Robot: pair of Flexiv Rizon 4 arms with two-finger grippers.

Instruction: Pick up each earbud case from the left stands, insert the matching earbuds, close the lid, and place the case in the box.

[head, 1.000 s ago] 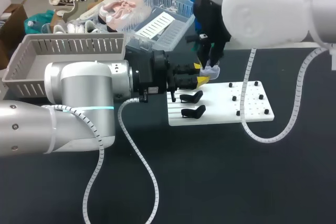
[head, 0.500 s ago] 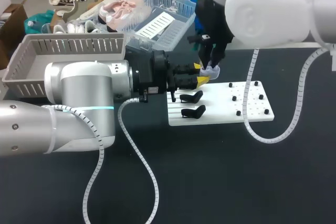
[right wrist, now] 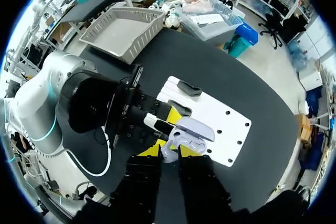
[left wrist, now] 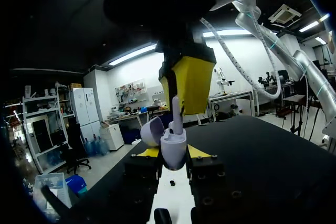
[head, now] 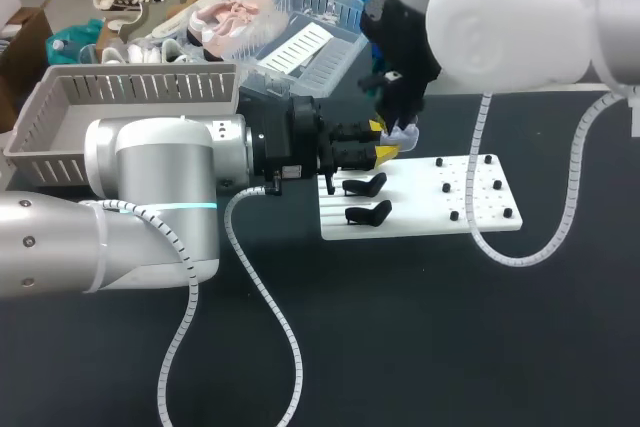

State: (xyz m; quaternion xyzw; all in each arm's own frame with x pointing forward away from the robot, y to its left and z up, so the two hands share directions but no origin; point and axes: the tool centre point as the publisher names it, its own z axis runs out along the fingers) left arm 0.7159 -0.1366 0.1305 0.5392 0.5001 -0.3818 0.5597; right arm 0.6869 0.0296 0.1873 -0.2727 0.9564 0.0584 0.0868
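The open earbud case is clamped in the left gripper, by the white board. An earbud is pinched by the right gripper just above it. Insertion appears in hand; straight lowering into the socket is called for.

You have the black table filling the lower part of the frame. Center-right on it lies a white board w/ two black stands at its left end. Upper left, a grey slatted box sits on the table.
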